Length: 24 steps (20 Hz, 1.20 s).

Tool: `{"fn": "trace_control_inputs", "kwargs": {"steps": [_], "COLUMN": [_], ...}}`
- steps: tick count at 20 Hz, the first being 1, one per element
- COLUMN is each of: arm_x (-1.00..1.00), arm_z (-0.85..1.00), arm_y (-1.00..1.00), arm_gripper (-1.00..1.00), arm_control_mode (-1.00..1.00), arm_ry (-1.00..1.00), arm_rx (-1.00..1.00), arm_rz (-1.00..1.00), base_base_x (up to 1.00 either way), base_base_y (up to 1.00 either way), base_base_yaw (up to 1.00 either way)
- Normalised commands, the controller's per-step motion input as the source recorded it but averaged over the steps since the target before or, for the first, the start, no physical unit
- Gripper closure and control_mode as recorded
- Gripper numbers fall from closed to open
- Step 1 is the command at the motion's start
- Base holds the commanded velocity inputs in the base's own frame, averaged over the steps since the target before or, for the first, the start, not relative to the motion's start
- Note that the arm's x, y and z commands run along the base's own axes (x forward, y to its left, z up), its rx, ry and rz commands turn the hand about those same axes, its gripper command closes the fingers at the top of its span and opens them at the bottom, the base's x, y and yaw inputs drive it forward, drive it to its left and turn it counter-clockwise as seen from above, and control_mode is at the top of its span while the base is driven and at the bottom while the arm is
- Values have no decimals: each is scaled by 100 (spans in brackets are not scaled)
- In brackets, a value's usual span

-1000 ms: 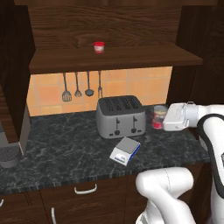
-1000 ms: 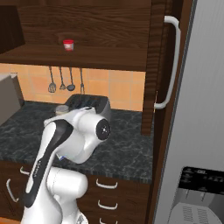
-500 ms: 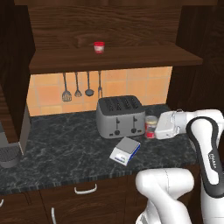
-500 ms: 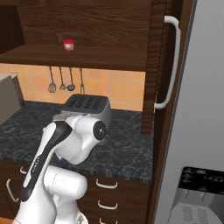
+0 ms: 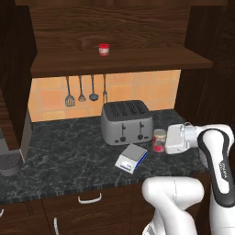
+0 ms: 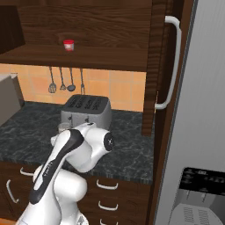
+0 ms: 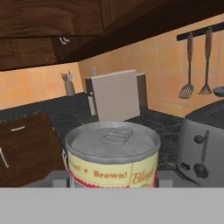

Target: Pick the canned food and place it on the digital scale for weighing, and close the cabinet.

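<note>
The canned food [image 5: 159,140], a tin with a silver top and a red label, hangs upright just right of the toaster's front. My gripper [image 5: 160,141] is shut on it, reaching in from the right. In the hand view the canned food [image 7: 113,153] sits close up between the fingers. The digital scale [image 5: 131,157], small and flat with a grey plate, lies on the counter just left of and below the tin. The cabinet [image 5: 119,59] stands open, its door [image 6: 158,66] swung out with a long silver handle [image 6: 170,66].
A silver four-slot toaster [image 5: 127,121] stands behind the scale. A red-and-white cup [image 5: 104,49] sits on the cabinet shelf. Utensils [image 5: 81,89] hang on the orange tile wall. A dark appliance [image 5: 9,156] stands at the counter's left end, and drawers [image 6: 107,195] are below.
The arm has carried the tin down and a little to the left, from beside the toaster's top toward the counter near the scale. The grip has stayed shut.
</note>
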Motion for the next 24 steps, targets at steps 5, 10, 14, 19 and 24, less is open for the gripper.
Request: {"fn": "trace_control_inputs", "kwargs": {"steps": [5,10,14,19,24], "arm_x": [1,27,28,29,26], "arm_z": [-37,-13,-21,-34,-35], "arm_y": [7,33,8,9,5], "arm_gripper": [100,100,100,100,100], "arm_control_mode": [-100,-100,-100,-100,-100], "arm_ry": [-2,-1,-2,-2,0], "arm_rx": [8,0,0,0,0], "arm_rz": [0,0,2,7,22], "base_base_x": [0,0,0,0,0], "base_base_y": [0,0,0,0,0], "base_base_yaw": [0,0,0,0,0]}}
